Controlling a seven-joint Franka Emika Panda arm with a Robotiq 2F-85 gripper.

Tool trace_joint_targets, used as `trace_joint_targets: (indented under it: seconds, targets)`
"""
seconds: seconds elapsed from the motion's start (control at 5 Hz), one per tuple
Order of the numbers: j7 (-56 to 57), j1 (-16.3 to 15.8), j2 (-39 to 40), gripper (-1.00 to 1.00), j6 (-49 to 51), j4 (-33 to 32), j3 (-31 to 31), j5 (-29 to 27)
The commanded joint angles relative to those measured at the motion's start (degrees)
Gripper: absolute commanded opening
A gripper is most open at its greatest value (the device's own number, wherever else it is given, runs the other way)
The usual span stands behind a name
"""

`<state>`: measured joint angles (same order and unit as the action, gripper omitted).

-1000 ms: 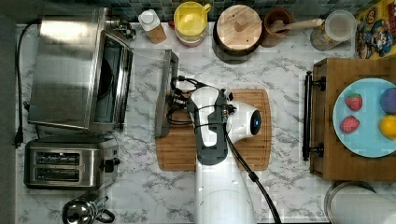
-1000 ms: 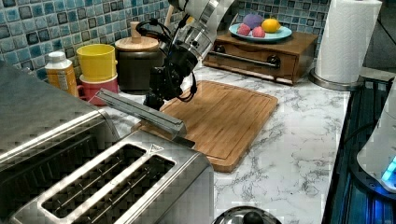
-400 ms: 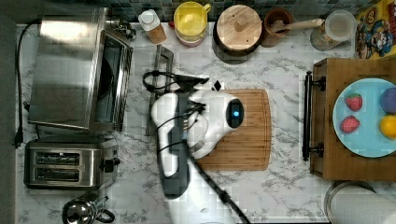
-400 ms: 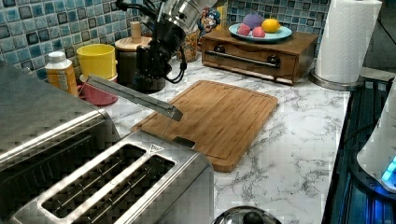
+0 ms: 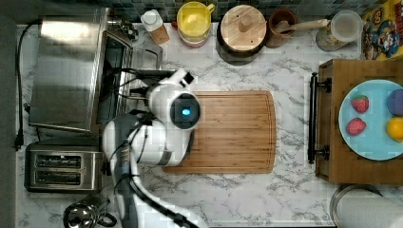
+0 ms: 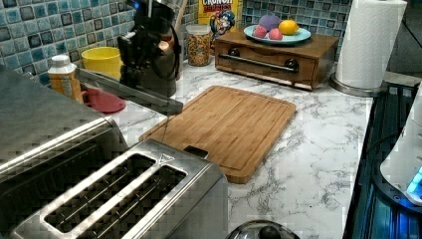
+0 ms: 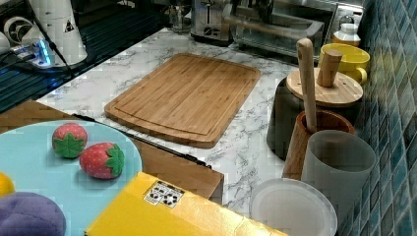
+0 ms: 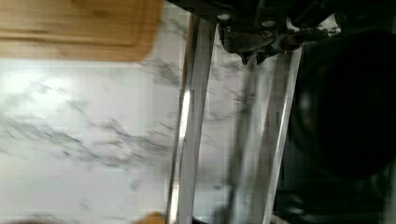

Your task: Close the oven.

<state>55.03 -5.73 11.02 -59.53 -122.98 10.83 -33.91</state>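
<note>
we see the oven [image 5: 71, 71] beside the toaster [image 5: 62, 168], its door [image 6: 130, 91] raised higher than before. gripper [image 6: 137, 47] on door edge; grip state we cannot tell. wrist view shows handle bar [image 8: 189, 126] close.

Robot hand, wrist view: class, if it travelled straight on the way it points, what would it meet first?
Most likely the stainless steel oven's glass drop-down door, just beside its metal bar handle; depth is unclear.
</note>
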Motion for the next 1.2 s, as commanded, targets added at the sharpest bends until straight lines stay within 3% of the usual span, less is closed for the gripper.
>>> trace_joint_targets:
  seconds: [0.2,0.4,0.6,0.8,1.2]
  targets:
    - [-39.82,-13.98,0.75,-1.0,7.37,19.2,1.56,41.15]
    - [-53.25,-15.91,1.11,-1.0,12.23,21.79,-0.21,53.33]
    - [-60.35,-17.95,0.25,-1.0,18.36,24.43,-1.23,58.29]
    - [-55.82,-16.34,-4.42,-1.0,18.51,22.87,-0.17,51.75]
    - [-55.82,-16.32,-4.42,-1.0,18.51,22.87,-0.16,51.75]
